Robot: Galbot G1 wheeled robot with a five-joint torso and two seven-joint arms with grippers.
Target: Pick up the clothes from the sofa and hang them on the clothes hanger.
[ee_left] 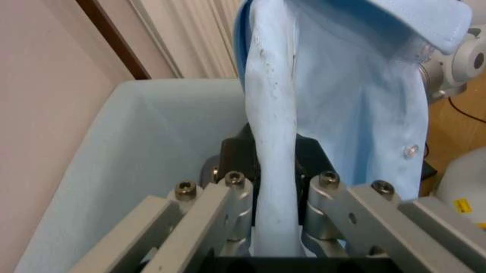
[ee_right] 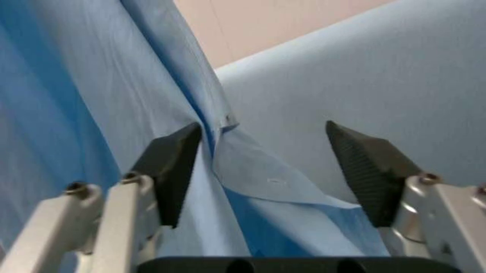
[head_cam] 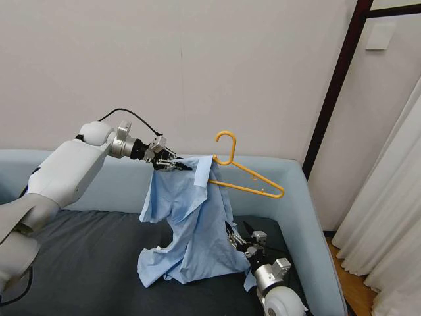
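Shirt (head_cam: pixel 191 224) is clenched by the left gripper (head_cam: pixel 176 164)
One hanger (head_cam: pixel 250 178), half hidden by it; right gripper (head_cam: pixel 237 234) is spread at the hem

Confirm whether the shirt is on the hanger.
Partly on: the shirt covers one arm of the hanger; the other sticks out bare. Left gripper grips the shirt.

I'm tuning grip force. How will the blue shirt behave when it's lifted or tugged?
Probably floppy: the blue shirt hangs in folds from the left gripper, its hem pooling on the sofa. Likely light, since one pinch carries most of it. It may slip off the yellow hanger, one arm bare; the right gripper is open by the hem.
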